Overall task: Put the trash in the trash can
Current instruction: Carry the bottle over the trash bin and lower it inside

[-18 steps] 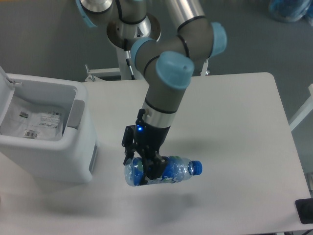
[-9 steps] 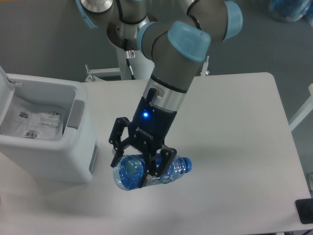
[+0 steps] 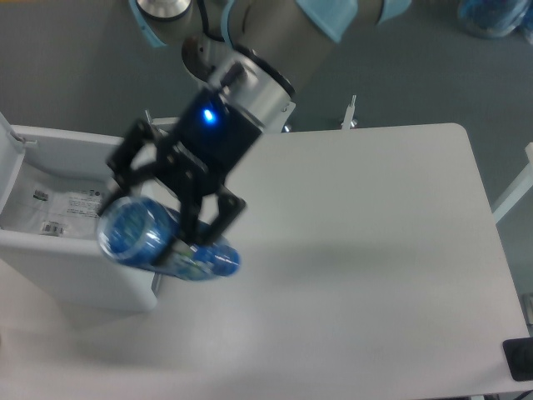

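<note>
The gripper [image 3: 171,218] is clamped on the bottle [image 3: 158,242], held above the trash can [image 3: 75,275] rim. It should clear the near wall fully, then release over the pouch [image 3: 58,204] inside.

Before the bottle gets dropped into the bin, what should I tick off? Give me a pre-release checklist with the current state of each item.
1. Gripper shut on the bottle: ok.
2. Bottle lifted off the table: ok.
3. Trash can open, lid up: ok.
4. Bottle fully over the opening: not ok, it straddles the bin's near right rim.
5. Room inside beside the pouch: ok.
6. Bottle cap on: cannot tell, blurred.
</note>
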Robot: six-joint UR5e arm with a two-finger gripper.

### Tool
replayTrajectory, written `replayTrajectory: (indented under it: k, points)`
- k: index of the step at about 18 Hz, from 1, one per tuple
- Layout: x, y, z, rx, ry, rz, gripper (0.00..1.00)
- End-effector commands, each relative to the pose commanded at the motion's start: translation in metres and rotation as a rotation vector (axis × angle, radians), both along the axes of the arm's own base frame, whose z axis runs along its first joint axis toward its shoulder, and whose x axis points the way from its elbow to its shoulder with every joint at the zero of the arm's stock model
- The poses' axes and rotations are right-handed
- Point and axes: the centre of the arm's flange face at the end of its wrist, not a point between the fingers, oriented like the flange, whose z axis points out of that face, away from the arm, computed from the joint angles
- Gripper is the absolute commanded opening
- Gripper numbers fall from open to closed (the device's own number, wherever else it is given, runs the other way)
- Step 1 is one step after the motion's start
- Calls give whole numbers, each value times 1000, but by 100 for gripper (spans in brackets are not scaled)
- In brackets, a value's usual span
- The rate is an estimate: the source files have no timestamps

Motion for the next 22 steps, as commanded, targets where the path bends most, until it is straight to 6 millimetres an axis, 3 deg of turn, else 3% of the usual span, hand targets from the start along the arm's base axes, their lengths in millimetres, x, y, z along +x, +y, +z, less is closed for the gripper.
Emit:
replayTrajectory:
  k: [6, 10, 18, 20, 22]
  points:
    - [40, -21, 7, 65, -64, -92, 82]
    - [60, -24, -4, 63, -99, -129, 79]
    - [115, -6, -39, 24, -150, -235, 80]
    - [119, -6, -50, 8, -166, -239, 85]
    - [123, -6, -61, 13, -154, -252, 98]
